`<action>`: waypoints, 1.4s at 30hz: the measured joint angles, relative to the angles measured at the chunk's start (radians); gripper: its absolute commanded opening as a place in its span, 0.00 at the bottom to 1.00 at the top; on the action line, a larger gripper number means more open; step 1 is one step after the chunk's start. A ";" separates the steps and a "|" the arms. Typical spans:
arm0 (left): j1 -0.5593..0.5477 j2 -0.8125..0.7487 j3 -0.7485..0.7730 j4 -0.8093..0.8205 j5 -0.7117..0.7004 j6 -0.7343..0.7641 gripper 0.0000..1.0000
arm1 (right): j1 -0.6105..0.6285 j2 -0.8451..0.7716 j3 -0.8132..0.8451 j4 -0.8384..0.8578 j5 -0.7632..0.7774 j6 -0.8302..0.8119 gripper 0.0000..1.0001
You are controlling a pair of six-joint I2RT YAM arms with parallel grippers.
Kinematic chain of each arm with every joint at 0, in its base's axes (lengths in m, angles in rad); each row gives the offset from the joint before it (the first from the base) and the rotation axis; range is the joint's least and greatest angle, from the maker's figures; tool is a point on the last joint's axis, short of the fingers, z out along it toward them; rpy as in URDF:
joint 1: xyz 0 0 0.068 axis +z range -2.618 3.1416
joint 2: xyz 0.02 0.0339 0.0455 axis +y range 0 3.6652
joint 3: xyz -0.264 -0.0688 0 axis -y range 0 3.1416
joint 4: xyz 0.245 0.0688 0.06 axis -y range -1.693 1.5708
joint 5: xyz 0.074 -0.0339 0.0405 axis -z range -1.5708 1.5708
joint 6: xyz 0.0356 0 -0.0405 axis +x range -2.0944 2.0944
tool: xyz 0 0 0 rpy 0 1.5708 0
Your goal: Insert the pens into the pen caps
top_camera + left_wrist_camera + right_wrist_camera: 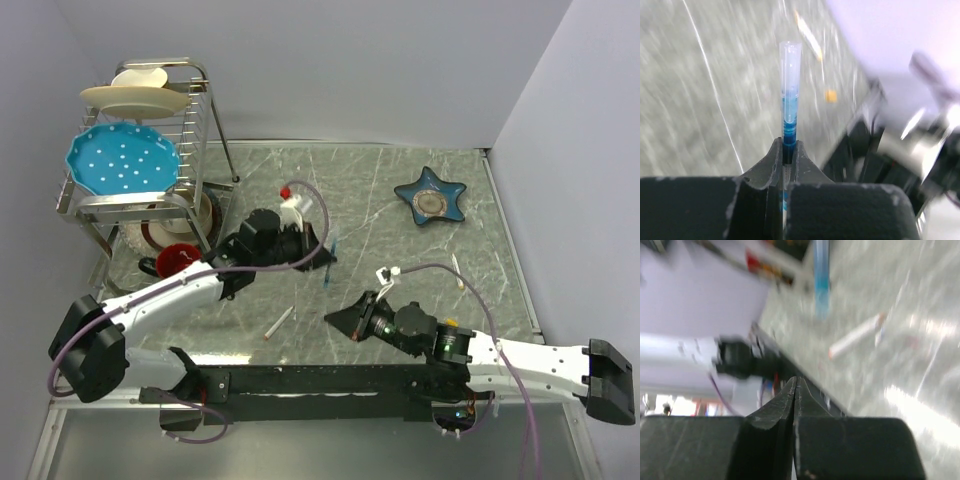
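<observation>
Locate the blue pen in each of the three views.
Top external: the blue pen is near the centre of the picture.
Left wrist: the blue pen stands upright at centre, clamped in the left gripper.
Right wrist: the blue pen is blurred at top centre.
Shared landmark: the grey marbled table.

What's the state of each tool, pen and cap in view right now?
left tool, shut on blue pen
right tool, shut, empty
blue pen, gripped, jutting out ahead of the tool
red-ended pen, lying flat, loose
yellow-orange-ended pen, lying flat, loose
yellow-orange cap, lying loose, apart from the pens
</observation>
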 measured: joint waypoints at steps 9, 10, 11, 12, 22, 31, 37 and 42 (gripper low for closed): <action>0.018 -0.026 -0.007 0.112 -0.047 0.007 0.01 | 0.023 -0.100 0.090 -0.243 0.057 0.005 0.26; 0.018 -0.026 -0.007 0.108 -0.050 0.010 0.01 | 0.023 -0.109 0.103 -0.262 0.069 0.002 0.30; 0.018 -0.026 -0.007 0.101 -0.053 0.013 0.01 | 0.023 -0.116 0.117 -0.284 0.080 -0.001 0.34; 0.018 -0.026 -0.007 0.092 -0.060 0.014 0.01 | 0.023 -0.121 0.126 -0.301 0.089 -0.006 0.41; -0.034 0.305 0.205 -0.086 -0.192 -0.028 0.01 | 0.023 -0.228 0.190 -0.519 0.185 -0.053 0.63; -0.076 0.629 0.450 -0.189 -0.242 -0.114 0.01 | 0.023 -0.396 0.189 -0.663 0.241 -0.057 0.65; -0.077 0.750 0.505 -0.216 -0.267 -0.180 0.07 | 0.023 -0.466 0.189 -0.731 0.269 -0.058 0.65; -0.078 0.774 0.508 -0.243 -0.296 -0.211 0.14 | 0.023 -0.492 0.189 -0.780 0.288 -0.057 0.64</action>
